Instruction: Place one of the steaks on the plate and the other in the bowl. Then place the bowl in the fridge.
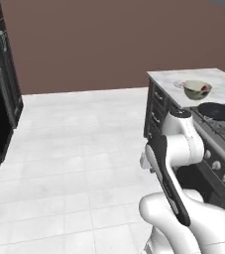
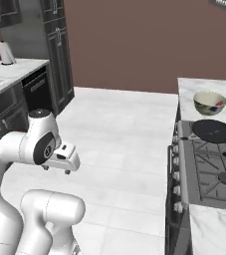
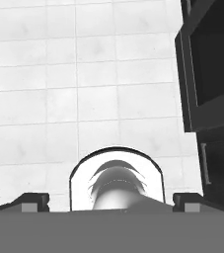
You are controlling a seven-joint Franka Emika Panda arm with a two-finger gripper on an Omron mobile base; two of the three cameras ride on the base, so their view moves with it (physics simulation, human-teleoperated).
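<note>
Fingers (image 3: 111, 203) spread wide, empty. Bowl (image 1: 197, 89) sits far off on worktop (image 1: 218, 79); driving closer risks striking the stove (image 2: 219, 169).

No text, label or number can be read — nothing legible anywhere.

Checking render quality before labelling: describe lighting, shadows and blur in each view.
Left base view: flat even light, soft blur, the beige-cream bowl lacks a sharp shadow on the white marble counter. Right base view: the same, round black pan matte, without glare. Hand view: nearly colourless, white tiled floor evenly lit, open gripper tips dark.
</note>
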